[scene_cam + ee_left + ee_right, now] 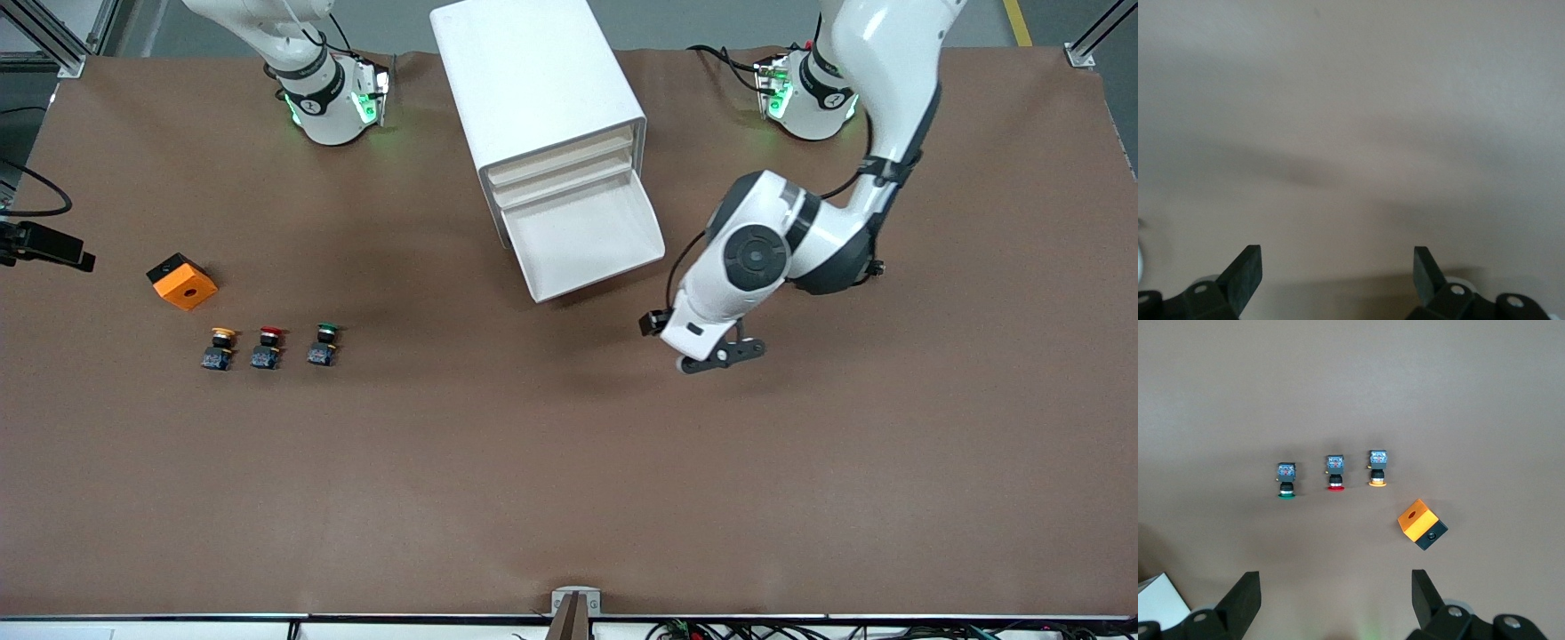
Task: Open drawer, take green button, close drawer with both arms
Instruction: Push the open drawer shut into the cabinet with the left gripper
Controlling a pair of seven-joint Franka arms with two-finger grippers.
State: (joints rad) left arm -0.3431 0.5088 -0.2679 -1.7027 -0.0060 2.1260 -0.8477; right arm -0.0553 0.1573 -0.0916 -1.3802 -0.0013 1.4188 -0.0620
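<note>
The white cabinet (533, 80) stands mid-table with its lowest drawer (582, 236) pulled out; the tray shows nothing inside. The green-capped button (324, 344) stands on the table toward the right arm's end, last in a row with a red-capped (268, 347) and a yellow-capped one (220, 348). My left gripper (722, 356) hangs open low over bare table beside the drawer's front, toward the left arm's end; in its wrist view the left gripper (1337, 267) holds nothing. My right gripper (1336, 590) is open, high above the table, looking down on the green button (1285, 481). Its fingers show at the left edge of the front view.
An orange box (182, 282) with a black side lies beside the yellow-capped button, farther from the front camera. A white corner (1158, 603) shows in the right wrist view.
</note>
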